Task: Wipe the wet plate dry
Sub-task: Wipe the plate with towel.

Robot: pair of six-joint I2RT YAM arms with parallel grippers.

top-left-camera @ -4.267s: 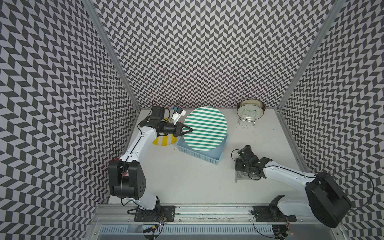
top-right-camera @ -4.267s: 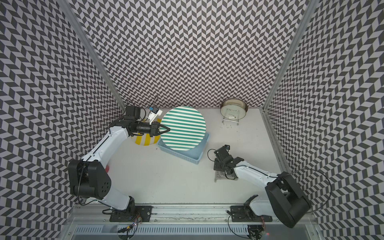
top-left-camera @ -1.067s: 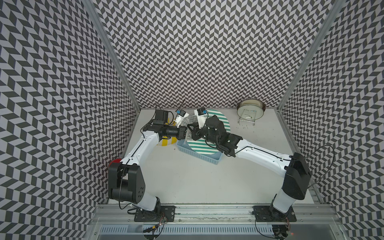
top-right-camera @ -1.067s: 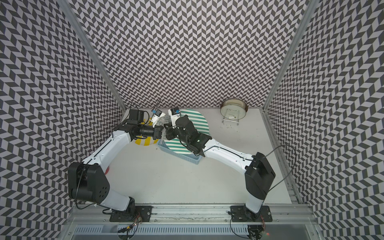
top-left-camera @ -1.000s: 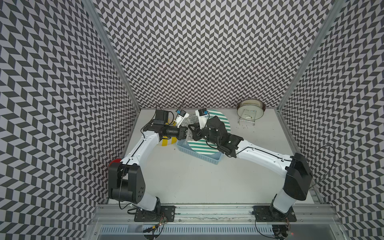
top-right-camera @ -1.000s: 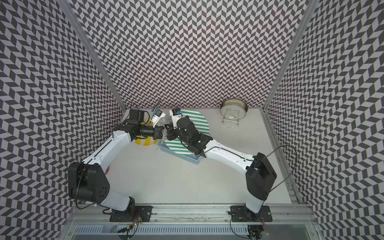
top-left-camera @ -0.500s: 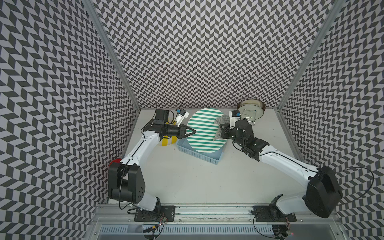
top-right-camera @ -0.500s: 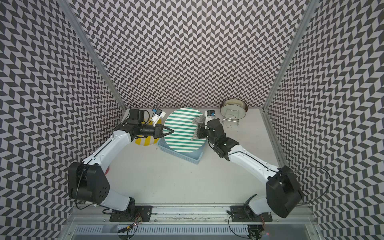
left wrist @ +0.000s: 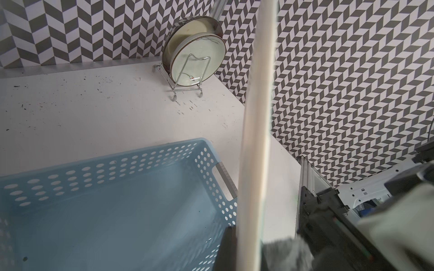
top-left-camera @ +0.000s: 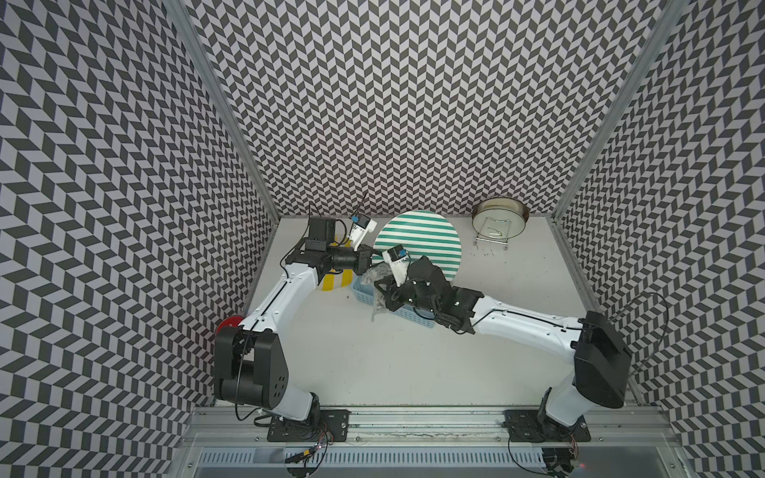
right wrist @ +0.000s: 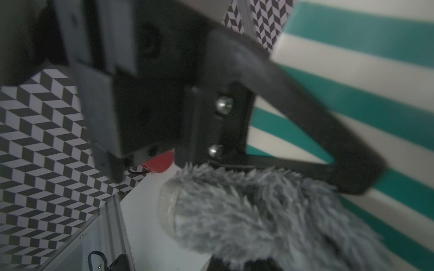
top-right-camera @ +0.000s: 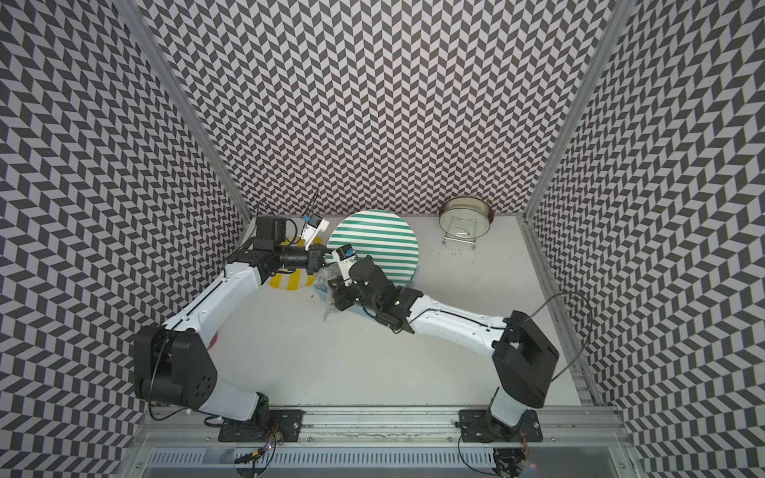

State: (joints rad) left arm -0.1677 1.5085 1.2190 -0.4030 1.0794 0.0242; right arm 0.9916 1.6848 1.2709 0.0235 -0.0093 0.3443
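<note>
Half a second ago the right tool (top-left-camera: 383,285) was at the plate's (top-left-camera: 426,236) right edge. Now it has swept back across the striped face to the lower left, just beside the left tool (top-left-camera: 369,255). A second ago it was on this same left side, so the arm is working to and fro. I judge the wiping is only just starting.

The right tool is clamped on a grey fluffy cloth (top-left-camera: 376,274). Part of the cloth is bunched against the plate and a tail hangs down towards the worktop (top-left-camera: 393,364). In the right wrist view the cloth (right wrist: 246,211) lies against the green and white stripes (right wrist: 352,70), close under the left tool's black fingers (right wrist: 305,112).

The left tool is closed on the plate's left rim and holds it upright above the blue basket (left wrist: 117,187), as it did before. The left wrist view shows the plate edge-on (left wrist: 256,117).

Whether water remains on the plate I cannot tell.

No writing can be read. The small blue labels on the wrist cameras are too small to make out.
</note>
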